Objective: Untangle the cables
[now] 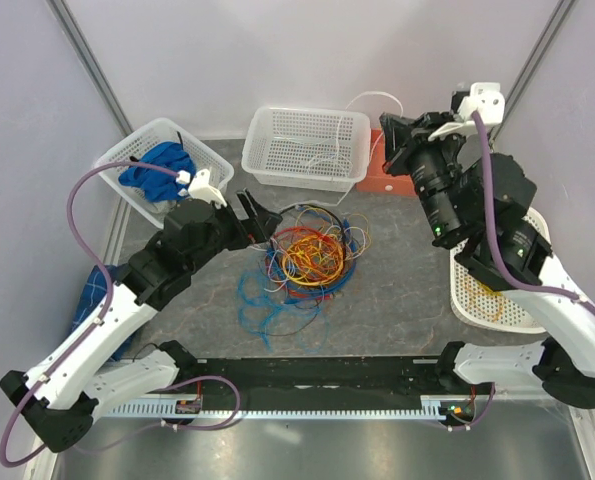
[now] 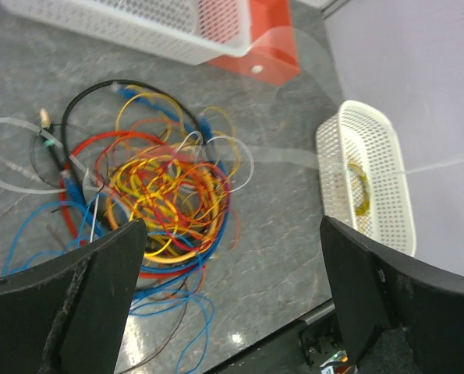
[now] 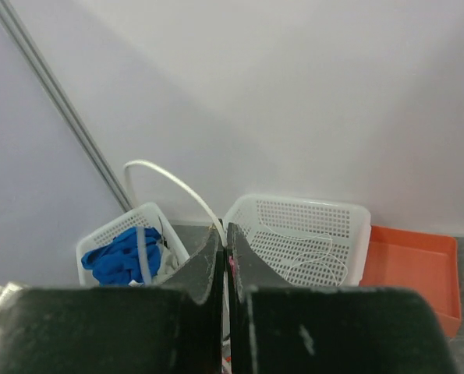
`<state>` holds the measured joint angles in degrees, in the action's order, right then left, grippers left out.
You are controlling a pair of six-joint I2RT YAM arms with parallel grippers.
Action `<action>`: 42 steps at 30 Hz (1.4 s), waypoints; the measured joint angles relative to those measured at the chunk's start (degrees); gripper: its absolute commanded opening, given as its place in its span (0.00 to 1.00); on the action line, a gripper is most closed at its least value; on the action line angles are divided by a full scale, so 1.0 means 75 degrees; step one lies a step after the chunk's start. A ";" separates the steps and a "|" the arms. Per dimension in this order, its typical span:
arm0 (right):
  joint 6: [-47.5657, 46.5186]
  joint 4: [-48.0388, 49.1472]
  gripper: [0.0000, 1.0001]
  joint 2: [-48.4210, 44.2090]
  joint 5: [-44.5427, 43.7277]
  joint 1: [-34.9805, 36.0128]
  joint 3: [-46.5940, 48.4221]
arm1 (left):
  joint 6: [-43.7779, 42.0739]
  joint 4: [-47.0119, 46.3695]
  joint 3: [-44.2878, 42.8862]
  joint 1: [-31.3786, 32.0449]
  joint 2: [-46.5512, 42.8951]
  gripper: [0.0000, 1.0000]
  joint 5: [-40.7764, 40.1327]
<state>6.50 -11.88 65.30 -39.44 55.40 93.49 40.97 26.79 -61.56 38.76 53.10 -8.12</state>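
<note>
The cables (image 1: 312, 255) lie in a loose heap of yellow, orange, red, blue and black loops at the middle of the bench (image 1: 407, 270), with blue strands trailing toward the near edge. One white cable (image 3: 165, 178) is partly out of the heap: it arcs up and away from the right end effector (image 3: 224, 241), whose jaws are closed tight on it, high above the bench, close to the white mesh basket (image 1: 302, 172). That basket already holds thin white strands; the step in hand looks like pulling this one free of the heap.

Once the cable is free, the right arm should carry the pinch point over the basket's middle and lower it before opening. That way the springy arc settles inside the rim rather than flipping onto the orange tray (image 1: 382, 178) beside it.

The left end effector (image 2: 232, 234) hangs just beside the heap, jaws spread wide and holding nothing. It should take a single outer loop, such as the black one at the far edge, not the dense yellow core.
</note>
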 measured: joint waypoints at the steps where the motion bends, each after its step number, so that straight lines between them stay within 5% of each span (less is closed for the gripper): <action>1: -0.0052 -0.0236 0.00 0.0119 -0.0038 0.0000 0.0353 | 0.0055 0.0012 0.0163 0.0000 -0.0058 1.00 -0.0070; 13: -0.0361 -0.1466 0.00 0.1422 -0.0216 0.0000 0.3847 | 0.0487 -0.0099 0.1746 0.0000 -0.0274 1.00 -0.0303; 23: -0.0437 -0.1614 0.00 0.1603 -0.0405 0.0000 0.4156 | 0.0484 -0.1207 0.2468 0.0000 -0.0816 1.00 -0.0297; 31: -0.0291 -0.1530 0.00 0.1311 -0.0388 0.0000 0.3567 | -0.0554 -0.4491 0.3809 0.0303 -0.0868 1.00 0.0507; 42: 0.0364 -0.1915 0.00 0.1105 -0.0061 0.0000 0.3372 | -0.3389 -0.7318 0.2498 0.1113 0.1737 1.00 0.0644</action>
<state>9.23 -26.24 73.58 -39.90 55.40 118.78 15.55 -28.10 -42.83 47.11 66.13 -3.29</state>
